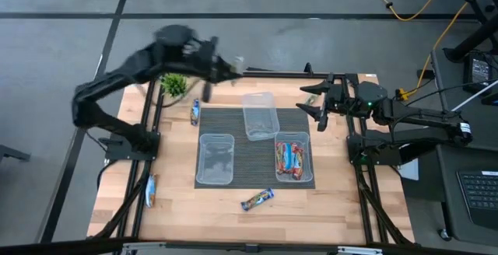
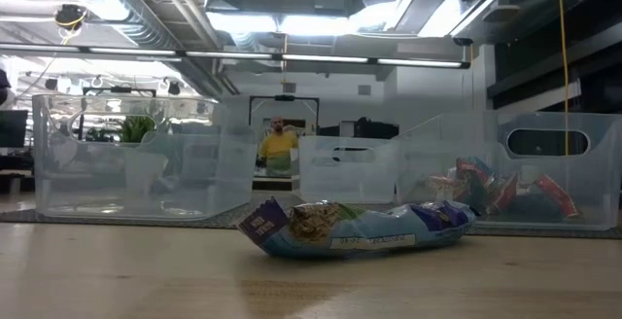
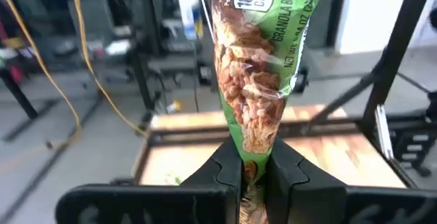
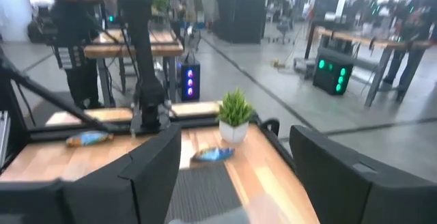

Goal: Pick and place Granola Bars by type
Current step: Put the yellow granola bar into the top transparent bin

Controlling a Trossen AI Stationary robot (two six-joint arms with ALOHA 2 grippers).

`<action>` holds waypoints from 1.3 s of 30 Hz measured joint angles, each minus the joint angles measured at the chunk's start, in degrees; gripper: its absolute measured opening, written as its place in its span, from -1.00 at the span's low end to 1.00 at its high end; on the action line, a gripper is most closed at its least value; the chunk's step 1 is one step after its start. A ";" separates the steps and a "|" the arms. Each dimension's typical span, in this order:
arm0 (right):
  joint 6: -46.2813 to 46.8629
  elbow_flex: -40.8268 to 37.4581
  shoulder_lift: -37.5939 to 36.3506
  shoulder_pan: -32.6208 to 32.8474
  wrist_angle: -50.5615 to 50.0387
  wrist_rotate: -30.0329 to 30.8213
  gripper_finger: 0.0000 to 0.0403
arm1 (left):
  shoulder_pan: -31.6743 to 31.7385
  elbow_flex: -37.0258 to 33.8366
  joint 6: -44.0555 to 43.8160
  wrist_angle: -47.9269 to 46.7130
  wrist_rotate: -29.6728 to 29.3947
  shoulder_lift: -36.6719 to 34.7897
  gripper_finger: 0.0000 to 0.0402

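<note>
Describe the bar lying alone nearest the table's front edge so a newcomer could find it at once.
Start at the dark ribbed mat in the middle of the wooden table. Just off its front edge, on bare wood, lies a blue-wrapped granola bar, slightly tilted. Unlike the red bars nearby, it sits in no tub.

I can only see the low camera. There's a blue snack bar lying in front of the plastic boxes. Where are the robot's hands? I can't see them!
Observer: The left gripper is raised over the table's far edge, shut on a green-wrapped granola bar.
Operator: And the other hand?
Observer: The right gripper waits open near the table's far right corner, holding nothing.
Operator: Are there more blue bars?
Observer: Yes, two. One blue bar lies near the potted plant, and a second blue bar lies at the table's left edge.
</note>
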 joint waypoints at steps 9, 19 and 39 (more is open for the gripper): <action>2.02 0.00 0.83 -1.99 6.64 -0.03 0.37 | -0.62 0.00 2.05 2.80 -0.22 11.17 -0.90; 2.97 0.00 4.92 -2.39 6.22 -2.14 0.37 | -0.96 0.15 3.78 -2.09 -6.13 16.55 -0.90; 3.11 0.00 6.49 -2.31 5.82 -4.66 0.37 | -3.14 0.00 0.02 -10.10 -17.57 38.19 -0.90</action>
